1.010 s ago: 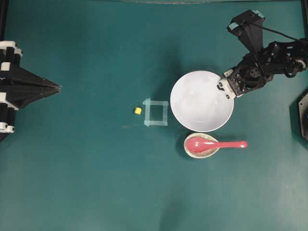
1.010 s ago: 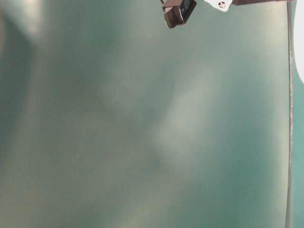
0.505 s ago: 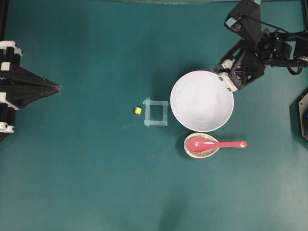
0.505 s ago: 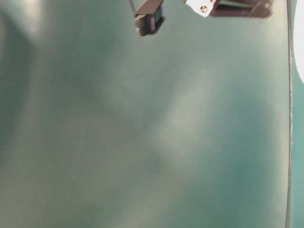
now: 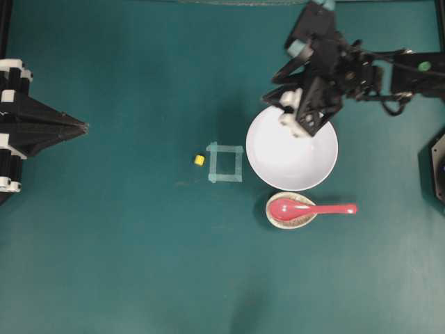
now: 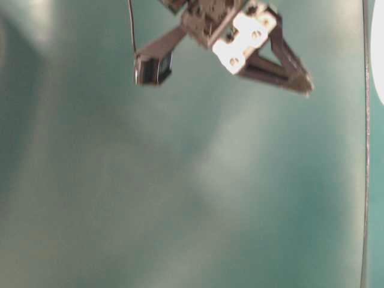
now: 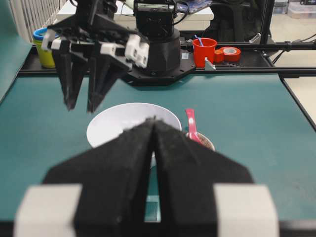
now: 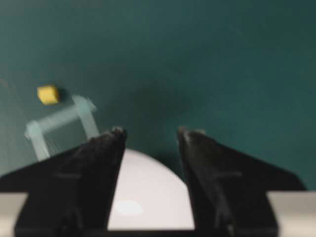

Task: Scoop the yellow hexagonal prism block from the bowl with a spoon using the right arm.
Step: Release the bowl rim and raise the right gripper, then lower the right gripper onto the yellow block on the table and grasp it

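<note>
Hovering empty and wide open above the bowl's [image 5: 292, 156] far rim: right gripper [image 5: 278, 104]. Sitting mid-worktop, outside the bowl: yellow hexagonal prism block [image 5: 199, 160]. Lying ungrasped beside the bowl: spoon [image 5: 309, 208]. Scooping not started.

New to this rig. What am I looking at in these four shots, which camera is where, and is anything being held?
Two black robot arms face each other across a green table. One camera looks down from overhead, one sits at table level, and one rides on each wrist. The left gripper is shut and parked. The right gripper hangs open over the white bowl's far rim, holding nothing. The red spoon lies on a small speckled rest beside the bowl. The yellow block sits on the table next to a tape square, not in the bowl.
</note>
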You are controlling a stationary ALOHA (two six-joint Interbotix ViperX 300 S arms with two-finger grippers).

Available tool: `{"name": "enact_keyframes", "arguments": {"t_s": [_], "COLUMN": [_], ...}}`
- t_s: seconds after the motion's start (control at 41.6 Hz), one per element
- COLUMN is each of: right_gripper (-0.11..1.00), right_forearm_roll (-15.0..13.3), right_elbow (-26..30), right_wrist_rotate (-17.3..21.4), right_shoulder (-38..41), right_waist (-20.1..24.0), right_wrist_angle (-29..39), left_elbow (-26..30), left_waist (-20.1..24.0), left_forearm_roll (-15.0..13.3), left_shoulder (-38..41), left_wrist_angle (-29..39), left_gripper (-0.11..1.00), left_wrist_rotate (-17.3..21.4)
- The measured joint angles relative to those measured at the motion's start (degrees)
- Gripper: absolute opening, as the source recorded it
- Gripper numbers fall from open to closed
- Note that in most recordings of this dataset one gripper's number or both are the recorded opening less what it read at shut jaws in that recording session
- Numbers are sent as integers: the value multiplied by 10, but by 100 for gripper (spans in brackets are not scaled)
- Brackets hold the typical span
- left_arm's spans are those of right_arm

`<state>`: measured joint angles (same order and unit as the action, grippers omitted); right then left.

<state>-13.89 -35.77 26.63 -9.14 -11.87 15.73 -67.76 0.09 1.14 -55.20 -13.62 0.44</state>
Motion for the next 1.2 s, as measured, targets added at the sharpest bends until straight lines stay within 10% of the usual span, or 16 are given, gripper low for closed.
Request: {"name": "enact_keyframes", "arguments": {"t_s": [0.577,1.202], "right_gripper": [52,52], "right_forearm_roll": [-5,7], "right_elbow": [167,179], "right_wrist_rotate": [4,10], "right_shoulder": [193,275], "right_waist": [91,100], "right_wrist_angle": [-1,-40], "left_elbow": [0,0], "left_waist": [0,0], "left_forearm_roll": [0,0], "left_shoulder": [0,0], "left_wrist_angle": [-1,0], "left_gripper": [0,0], "left_wrist_rotate": [0,0]}}
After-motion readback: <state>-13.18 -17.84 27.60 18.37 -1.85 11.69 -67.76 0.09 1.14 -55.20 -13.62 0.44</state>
